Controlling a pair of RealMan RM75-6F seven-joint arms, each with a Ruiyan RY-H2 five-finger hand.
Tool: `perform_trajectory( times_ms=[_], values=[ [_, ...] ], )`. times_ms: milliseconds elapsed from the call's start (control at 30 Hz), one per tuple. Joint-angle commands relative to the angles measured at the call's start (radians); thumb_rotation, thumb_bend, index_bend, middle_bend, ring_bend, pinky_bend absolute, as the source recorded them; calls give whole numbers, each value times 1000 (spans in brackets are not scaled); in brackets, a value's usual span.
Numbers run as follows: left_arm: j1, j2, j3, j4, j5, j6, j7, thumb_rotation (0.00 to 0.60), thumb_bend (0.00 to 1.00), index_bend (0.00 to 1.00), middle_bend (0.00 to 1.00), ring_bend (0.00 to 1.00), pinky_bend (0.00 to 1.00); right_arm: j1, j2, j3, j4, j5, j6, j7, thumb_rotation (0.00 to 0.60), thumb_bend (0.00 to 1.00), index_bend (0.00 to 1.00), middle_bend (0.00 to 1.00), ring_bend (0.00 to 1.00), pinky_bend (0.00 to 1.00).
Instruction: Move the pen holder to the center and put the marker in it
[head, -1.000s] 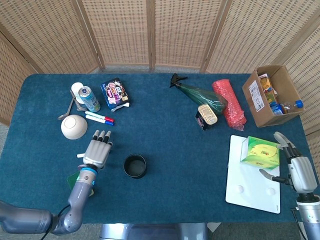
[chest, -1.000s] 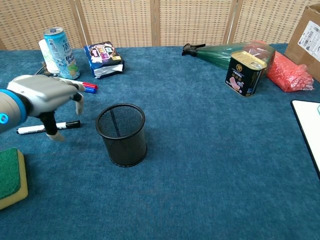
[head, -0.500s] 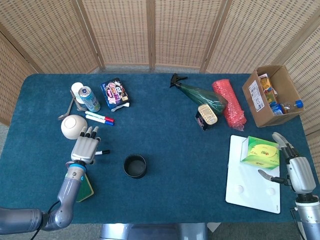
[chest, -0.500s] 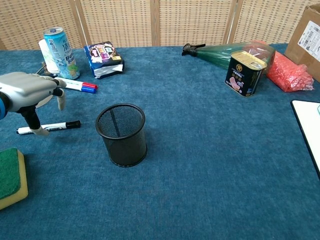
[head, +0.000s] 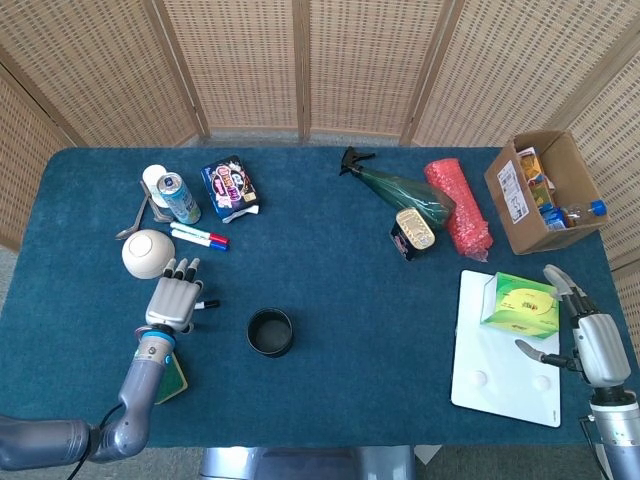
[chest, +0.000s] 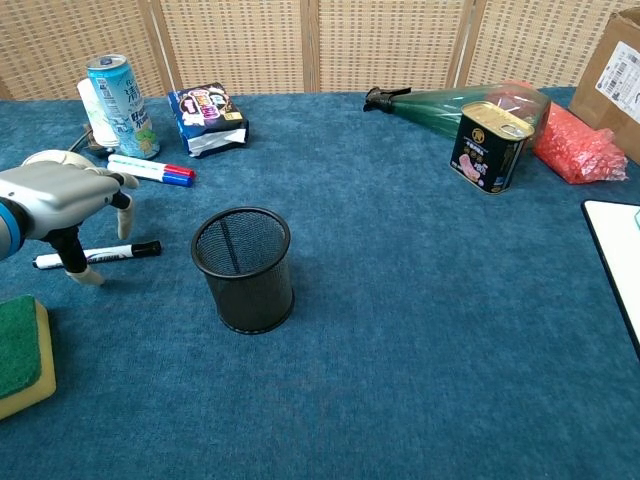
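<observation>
Your left hand (chest: 62, 195) hovers over black marker (chest: 110, 253), fingers spread, gripping nothing; pen holder (chest: 244, 268) stands just beside; right hand (head: 596, 345) open, idle.

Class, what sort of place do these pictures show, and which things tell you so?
Probably a staged robot test bench, not a home: a blue-covered table ringed by wicker screens, strewn with unrelated props such as a mesh pen holder and a luncheon-meat tin.

On my feed the blue tabletop (head: 330, 270) carries a black mesh pen holder (head: 270, 331), a black-capped marker (chest: 95, 255), two more markers (head: 198, 236), a white bowl (head: 146, 253), a drink can (head: 177, 198), a snack bag (head: 230, 186), a cardboard box (head: 545, 192) and a white board (head: 505, 360).
</observation>
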Motion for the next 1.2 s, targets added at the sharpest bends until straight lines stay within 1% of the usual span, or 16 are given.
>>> perform_trajectory(
  times_ms=[33, 133, 367, 600, 967, 1200],
  values=[
    [0, -2, -3, 4, -1, -1, 1, 600, 236, 396, 0, 0, 46, 0, 1, 0, 0, 0, 0, 4, 600, 0, 8, 74, 170, 308],
    [1, -2, -6, 6, -1, -2, 0, 600, 296, 400, 0, 0, 48, 1, 1, -1, 1, 0, -3, 6, 600, 0, 8, 73, 170, 308],
    [3, -8, -7, 19, 6, -6, -1, 600, 373, 417, 0, 0, 57, 2, -1, -3, 0, -2, -5, 6, 600, 0, 8, 73, 170, 308],
    [7, -20, -5, 27, 22, -6, -3, 600, 375, 450, 0, 0, 67, 3, -2, -3, 1, -1, -7, 8, 600, 0, 7, 74, 175, 308],
    [5, -38, -6, 45, 28, -6, 16, 600, 376, 472, 0, 0, 78, 3, -2, -3, 1, -3, -4, 24, 600, 0, 8, 76, 181, 308],
    [5, -56, -6, 66, 36, -6, 23, 600, 377, 514, 0, 0, 86, 3, -1, -3, 2, -5, 1, 37, 600, 0, 8, 78, 181, 308]
  ],
)
